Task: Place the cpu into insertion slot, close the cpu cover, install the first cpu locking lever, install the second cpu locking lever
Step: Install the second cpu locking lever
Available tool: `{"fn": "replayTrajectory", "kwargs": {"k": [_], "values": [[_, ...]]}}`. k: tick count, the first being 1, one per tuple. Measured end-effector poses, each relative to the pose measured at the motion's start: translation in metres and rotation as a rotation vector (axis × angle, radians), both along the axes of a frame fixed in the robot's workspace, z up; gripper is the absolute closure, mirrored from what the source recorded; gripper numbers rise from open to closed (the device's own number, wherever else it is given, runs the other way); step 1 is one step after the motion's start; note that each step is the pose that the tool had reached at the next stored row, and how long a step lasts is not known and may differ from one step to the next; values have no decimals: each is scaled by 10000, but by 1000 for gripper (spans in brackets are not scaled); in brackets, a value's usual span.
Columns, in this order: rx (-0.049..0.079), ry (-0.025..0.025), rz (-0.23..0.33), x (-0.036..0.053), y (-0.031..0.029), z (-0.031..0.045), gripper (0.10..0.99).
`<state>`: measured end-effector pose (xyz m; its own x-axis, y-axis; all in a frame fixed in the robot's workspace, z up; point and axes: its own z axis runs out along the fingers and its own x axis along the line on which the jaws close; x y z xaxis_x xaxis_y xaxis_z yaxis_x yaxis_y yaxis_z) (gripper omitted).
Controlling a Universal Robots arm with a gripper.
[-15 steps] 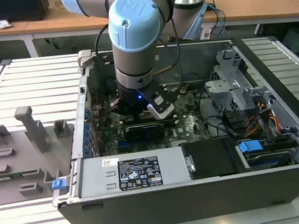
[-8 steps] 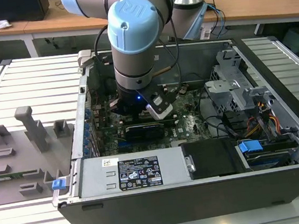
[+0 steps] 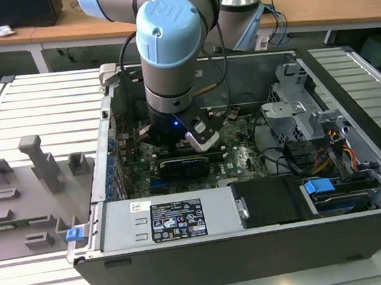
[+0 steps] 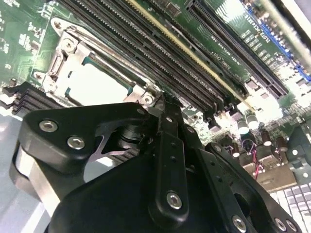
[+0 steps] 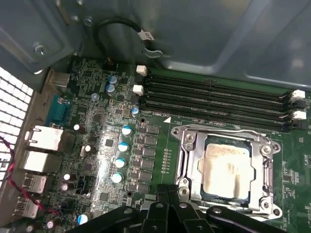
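gripper (image 4: pixel 164 108) fingers look pressed together with nothing between them, tips hovering right at the edge of the insertion slot (image 5: pixel 224 166); the cpu (image 5: pixel 227 167) is already sitting in it with the cpu cover (image 5: pixel 187 160) closed down around it; memory slots (image 5: pixel 214 99) run just beside, all inside the open pc case (image 3: pixel 208 240)

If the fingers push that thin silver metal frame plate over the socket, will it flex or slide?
The thin square silver-grey metal cover looks stiff but thin, so it could bend under a hard push. It seems held at its corners, so probably won't slide. The silver-topped chip shows through its window, so pressing there risks it.
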<state>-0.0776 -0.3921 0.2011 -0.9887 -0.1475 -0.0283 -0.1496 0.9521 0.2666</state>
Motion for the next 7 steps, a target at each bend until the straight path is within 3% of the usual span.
{"fn": "replayTrajectory", "kwargs": {"k": [2,3,5,7], "values": [[-3,1,-1,-1,-1,43,980],[-5,1,-1,-1,-1,110,980],[-4,2,-1,-1,-1,174,980],[-1,0,0,0,0,199,980]]}}
